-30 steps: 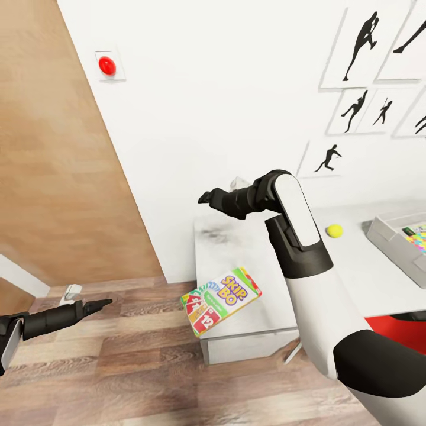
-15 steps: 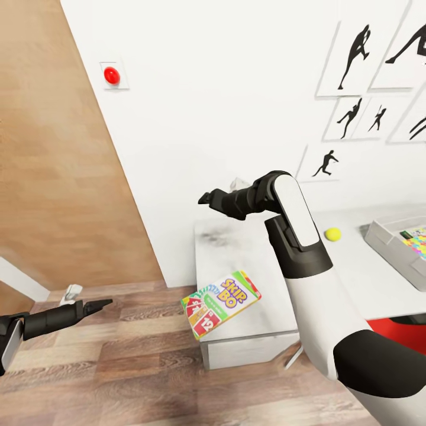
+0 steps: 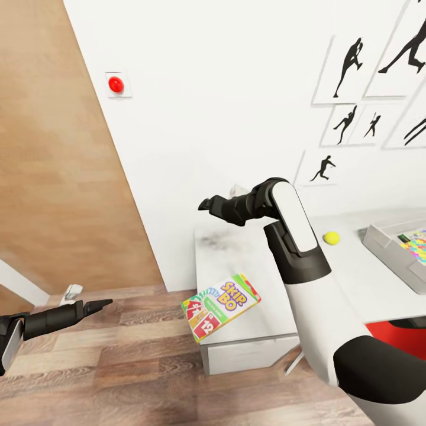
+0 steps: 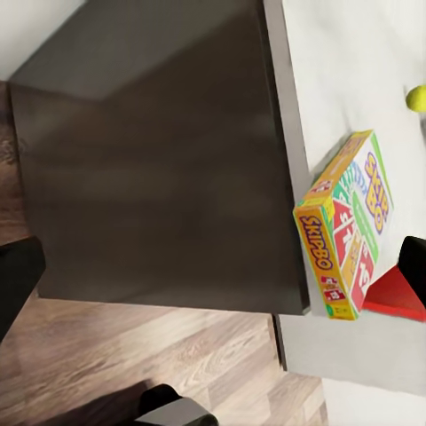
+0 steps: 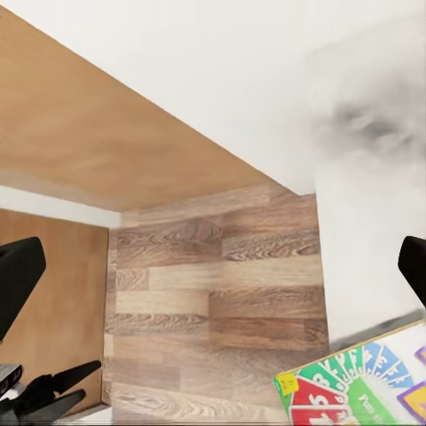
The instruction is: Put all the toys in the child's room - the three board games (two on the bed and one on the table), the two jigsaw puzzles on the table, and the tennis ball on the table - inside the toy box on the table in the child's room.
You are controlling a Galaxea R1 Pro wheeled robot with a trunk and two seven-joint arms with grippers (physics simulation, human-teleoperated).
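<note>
The SKIP-BO board game point(image 3: 220, 306) lies flat on the left end of the pale table point(image 3: 248, 254), one corner hanging over the left edge. Farther right on the table sits the tennis ball point(image 3: 331, 238). Beyond it stands the grey toy box point(image 3: 387, 244) with a bright jigsaw puzzle point(image 3: 416, 241) inside. My right gripper point(image 3: 205, 205) hangs open above the table's left end, near the wall. My left gripper point(image 3: 105, 304) is open and empty, low over the wooden floor left of the table. The left wrist view shows the game box point(image 4: 346, 231) and the ball point(image 4: 415, 98).
A wooden door panel point(image 3: 59, 148) fills the left side. A red button point(image 3: 116, 84) and black silhouette pictures point(image 3: 355, 65) hang on the white wall. Something red point(image 3: 396, 331) lies under the table's front. The table's dark end panel point(image 4: 160, 160) faces my left gripper.
The whole head view has shifted a little, so the camera moved. Both arms hold the same pose and the SKIP-BO box lies where it was.
</note>
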